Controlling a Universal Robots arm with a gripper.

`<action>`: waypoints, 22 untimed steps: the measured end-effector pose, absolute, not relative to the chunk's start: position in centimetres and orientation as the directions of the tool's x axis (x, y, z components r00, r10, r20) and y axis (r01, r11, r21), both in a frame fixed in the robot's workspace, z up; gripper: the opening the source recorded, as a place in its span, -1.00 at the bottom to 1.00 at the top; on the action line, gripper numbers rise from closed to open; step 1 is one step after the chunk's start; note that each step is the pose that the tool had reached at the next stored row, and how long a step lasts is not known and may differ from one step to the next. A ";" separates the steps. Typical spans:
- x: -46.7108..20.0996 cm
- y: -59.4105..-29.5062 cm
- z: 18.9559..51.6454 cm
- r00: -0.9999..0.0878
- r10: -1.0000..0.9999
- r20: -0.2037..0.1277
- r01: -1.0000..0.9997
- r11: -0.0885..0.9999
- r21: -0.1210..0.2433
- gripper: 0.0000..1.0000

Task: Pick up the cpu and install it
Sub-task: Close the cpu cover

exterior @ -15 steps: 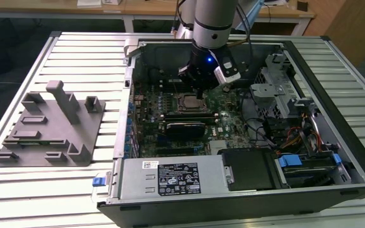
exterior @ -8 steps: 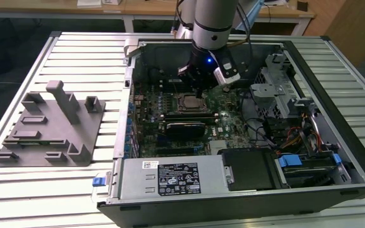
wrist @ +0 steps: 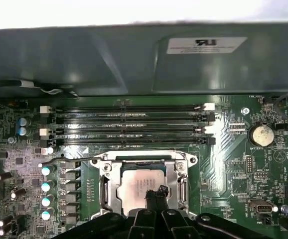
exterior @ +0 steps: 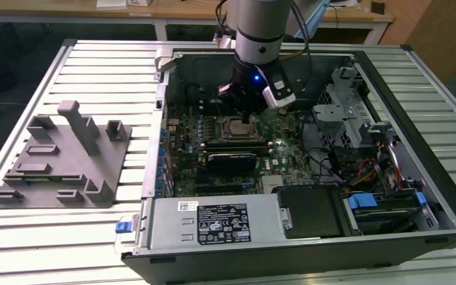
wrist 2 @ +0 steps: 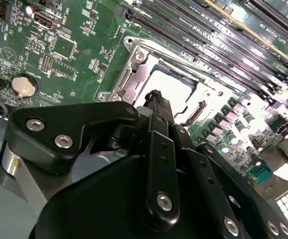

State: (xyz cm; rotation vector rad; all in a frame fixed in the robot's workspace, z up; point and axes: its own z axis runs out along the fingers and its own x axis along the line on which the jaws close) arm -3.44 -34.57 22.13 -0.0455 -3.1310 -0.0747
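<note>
The cpu (wrist: 134, 186), a silvery square chip, lies flat inside the metal socket frame (wrist: 107, 191) on the green motherboard (wrist: 233, 164). In the second wrist view the cpu (wrist 2: 171, 89) shows as a bright plate within the socket frame (wrist 2: 129, 74). My gripper (wrist: 156, 193) hangs directly over the chip with its two black fingers pressed together, tips at or just above the chip's top plate; nothing sits between them. In the exterior view the gripper (exterior: 246, 120) reaches down into the open computer case (exterior: 418, 148) above the socket (exterior: 236, 129).
Memory slots (wrist: 129, 124) run beside the socket, with a coin battery (wrist: 261, 134) further off. A grey plastic fixture (exterior: 62, 160) stands on the slatted table at the exterior view's left. A power supply (exterior: 212, 222) and a drive cage (exterior: 347, 113) crowd the case.
</note>
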 end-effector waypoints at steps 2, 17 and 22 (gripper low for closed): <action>-3.7 -34.6 22.0 -1.000 0.027 0.003 0.027 0.998 0.048 -0.79; -5.5 -34.7 21.6 -1.000 0.022 -0.010 0.022 0.999 0.049 -0.79; -5.5 -34.7 22.3 -1.000 0.022 -0.010 0.022 0.999 0.049 -0.79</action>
